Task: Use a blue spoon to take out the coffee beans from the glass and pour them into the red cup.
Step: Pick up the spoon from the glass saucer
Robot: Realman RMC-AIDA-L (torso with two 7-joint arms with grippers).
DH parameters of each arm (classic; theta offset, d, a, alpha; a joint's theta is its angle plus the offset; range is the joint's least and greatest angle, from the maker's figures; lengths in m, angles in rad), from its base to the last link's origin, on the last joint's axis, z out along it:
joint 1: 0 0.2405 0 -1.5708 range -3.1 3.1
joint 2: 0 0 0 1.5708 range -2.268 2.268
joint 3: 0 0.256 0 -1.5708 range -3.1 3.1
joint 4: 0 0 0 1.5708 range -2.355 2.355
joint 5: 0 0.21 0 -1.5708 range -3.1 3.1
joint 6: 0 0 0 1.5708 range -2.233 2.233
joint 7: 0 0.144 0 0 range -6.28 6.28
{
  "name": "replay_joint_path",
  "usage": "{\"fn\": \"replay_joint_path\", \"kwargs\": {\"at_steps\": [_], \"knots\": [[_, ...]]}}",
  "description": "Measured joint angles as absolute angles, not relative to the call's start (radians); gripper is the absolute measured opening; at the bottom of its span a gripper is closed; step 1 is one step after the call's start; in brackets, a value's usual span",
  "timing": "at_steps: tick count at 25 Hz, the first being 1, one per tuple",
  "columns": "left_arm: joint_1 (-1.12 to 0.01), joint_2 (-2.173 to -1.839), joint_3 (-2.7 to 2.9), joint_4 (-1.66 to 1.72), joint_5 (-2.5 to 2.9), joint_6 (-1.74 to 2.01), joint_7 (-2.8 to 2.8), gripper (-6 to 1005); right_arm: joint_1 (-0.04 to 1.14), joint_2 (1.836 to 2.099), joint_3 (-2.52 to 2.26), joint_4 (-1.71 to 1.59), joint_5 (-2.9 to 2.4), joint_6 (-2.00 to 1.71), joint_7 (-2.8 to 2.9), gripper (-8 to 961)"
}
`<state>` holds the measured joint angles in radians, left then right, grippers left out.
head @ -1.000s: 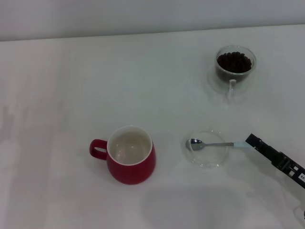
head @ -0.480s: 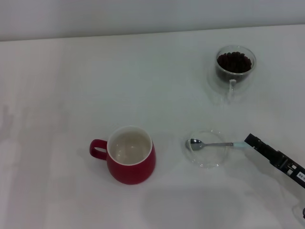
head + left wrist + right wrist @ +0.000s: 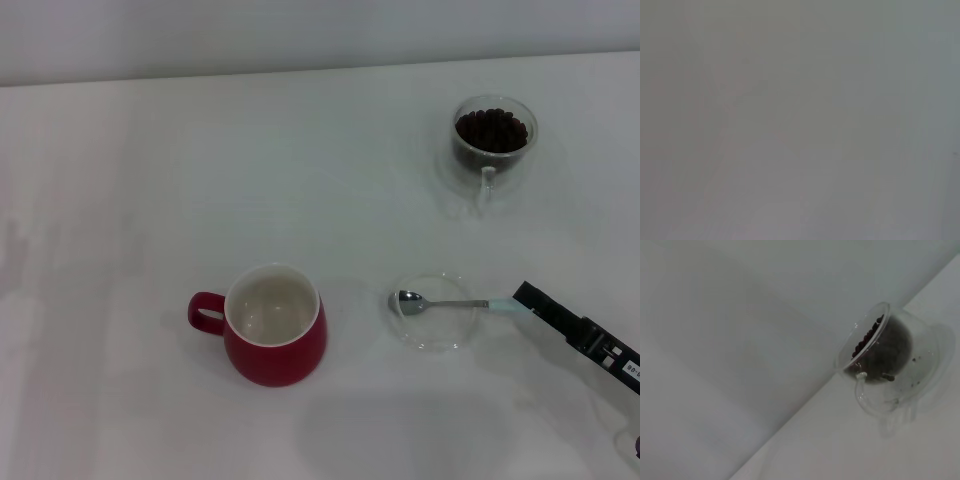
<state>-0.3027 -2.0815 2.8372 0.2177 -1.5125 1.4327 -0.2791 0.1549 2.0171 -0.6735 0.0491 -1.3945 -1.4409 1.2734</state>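
The blue spoon [image 3: 445,303] lies across a flat clear glass dish [image 3: 432,342], with its bowl pointing toward the red cup [image 3: 275,345]. My right gripper [image 3: 522,297] reaches in from the right and is closing on the end of the spoon's pale blue handle, low over the table. The red cup stands upright to the left of the dish, handle to the left, with nothing showing in its cream inside. The glass [image 3: 495,140] holding the coffee beans [image 3: 491,128] stands at the back right. The right wrist view also shows the glass [image 3: 912,375] and the beans [image 3: 867,337]. My left gripper is out of view.
The white table [image 3: 150,200] runs to a pale wall at the back. The left wrist view shows only a blank grey surface.
The spoon and my right gripper have stayed in place. The cup and the glass have not moved.
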Motion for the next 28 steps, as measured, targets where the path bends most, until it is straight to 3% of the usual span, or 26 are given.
{"fn": "replay_joint_path", "kwargs": {"at_steps": [28], "knots": [[-0.311,-2.082,2.841,0.216,-1.513,1.433,-0.279,788,0.155,2.016,-0.697,0.045,-1.396,-1.439,1.298,393]]}}
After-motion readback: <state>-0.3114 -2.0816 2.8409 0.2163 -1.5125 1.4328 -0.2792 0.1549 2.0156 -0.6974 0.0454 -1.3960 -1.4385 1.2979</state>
